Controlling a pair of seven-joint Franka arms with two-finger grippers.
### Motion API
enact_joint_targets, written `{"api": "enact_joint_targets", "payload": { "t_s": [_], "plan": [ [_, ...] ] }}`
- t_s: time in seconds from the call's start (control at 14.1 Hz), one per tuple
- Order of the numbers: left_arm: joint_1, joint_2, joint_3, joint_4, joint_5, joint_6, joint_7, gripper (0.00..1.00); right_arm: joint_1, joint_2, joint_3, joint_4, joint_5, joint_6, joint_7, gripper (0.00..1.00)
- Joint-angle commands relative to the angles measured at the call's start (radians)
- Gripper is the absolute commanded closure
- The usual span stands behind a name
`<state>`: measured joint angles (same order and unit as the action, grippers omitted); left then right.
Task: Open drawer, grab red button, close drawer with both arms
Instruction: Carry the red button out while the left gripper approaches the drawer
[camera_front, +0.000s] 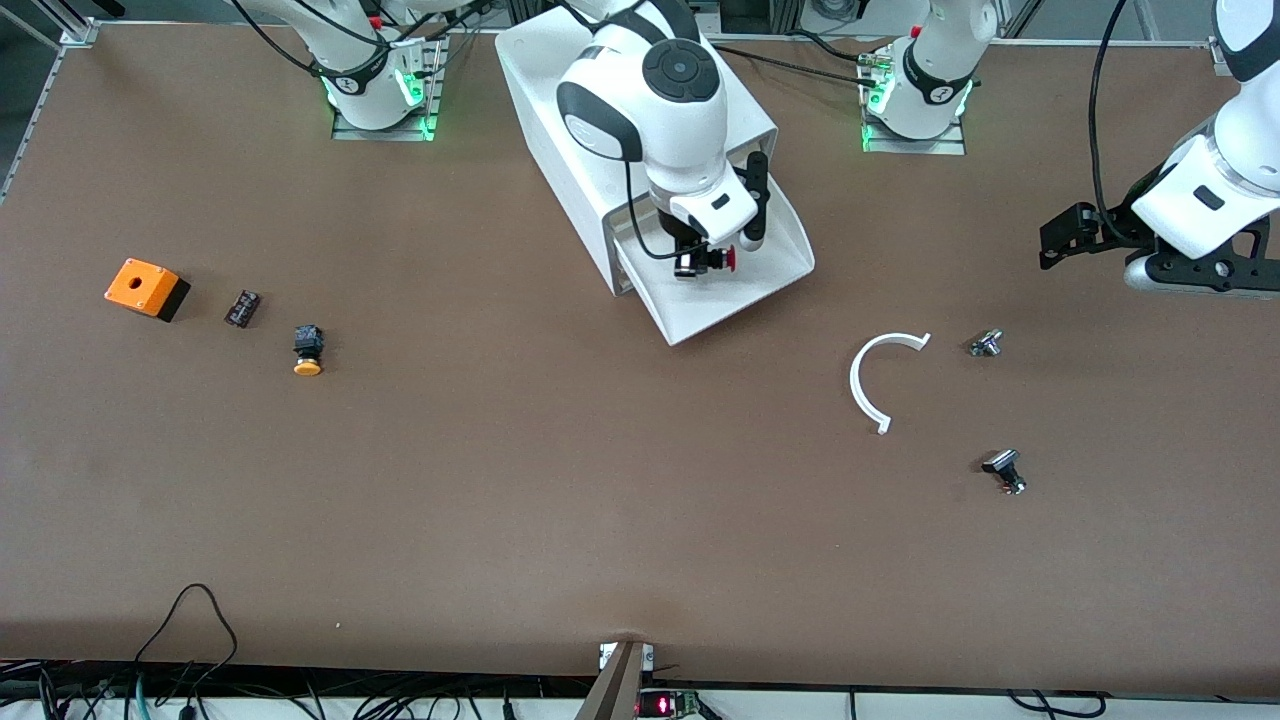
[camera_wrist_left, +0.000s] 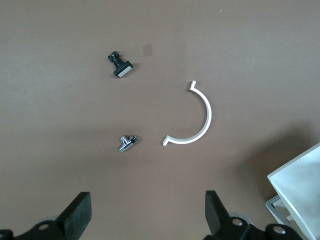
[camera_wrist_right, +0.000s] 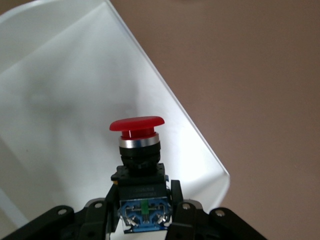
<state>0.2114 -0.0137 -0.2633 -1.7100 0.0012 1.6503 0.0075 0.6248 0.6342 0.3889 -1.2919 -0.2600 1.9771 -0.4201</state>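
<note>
The white cabinet (camera_front: 560, 130) stands between the two arm bases, and its drawer (camera_front: 740, 300) is pulled out toward the front camera. My right gripper (camera_front: 700, 262) hangs over the open drawer, shut on the button (camera_front: 715, 260). In the right wrist view the fingers (camera_wrist_right: 176, 197) clamp the button's black-and-blue body (camera_wrist_right: 142, 187), with the red cap (camera_wrist_right: 137, 124) pointing away over the white drawer floor (camera_wrist_right: 60, 100). My left gripper (camera_front: 1195, 272) waits in the air at the left arm's end of the table. Its two fingers (camera_wrist_left: 76, 215) stand wide open with nothing between them.
A white plastic arc (camera_front: 880, 380) and two small metal-and-black parts (camera_front: 986, 343) (camera_front: 1005, 470) lie toward the left arm's end. An orange box (camera_front: 145, 288), a small black part (camera_front: 242, 307) and an orange-capped button (camera_front: 308, 350) lie toward the right arm's end.
</note>
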Motion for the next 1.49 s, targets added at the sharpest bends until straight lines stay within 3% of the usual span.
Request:
{"api": "enact_joint_targets", "payload": {
  "t_s": [0.0,0.21,0.5,0.71,1.42],
  "plan": [
    [0.002,-0.002,-0.005,0.010,-0.009,-0.012,-0.007,0.00,-0.033,-0.050,-0.008,-0.004,-0.016,-0.032,0.067,0.70],
    [0.002,0.003,-0.005,0.023,-0.009,-0.012,-0.007,0.00,-0.042,-0.085,-0.108,-0.014,-0.004,-0.047,0.093,0.70],
    [-0.007,0.090,-0.008,0.127,0.005,-0.012,-0.011,0.00,-0.046,-0.097,-0.286,-0.017,0.169,-0.037,0.096,0.70],
    [0.002,0.144,-0.004,0.144,-0.006,-0.012,-0.009,0.00,-0.063,-0.100,-0.367,-0.050,0.203,-0.035,0.119,0.70],
    [-0.010,0.251,-0.004,0.099,0.005,-0.010,-0.003,0.00,-0.259,-0.149,-0.386,-0.349,0.197,0.172,0.449,0.71]
  ]
}}
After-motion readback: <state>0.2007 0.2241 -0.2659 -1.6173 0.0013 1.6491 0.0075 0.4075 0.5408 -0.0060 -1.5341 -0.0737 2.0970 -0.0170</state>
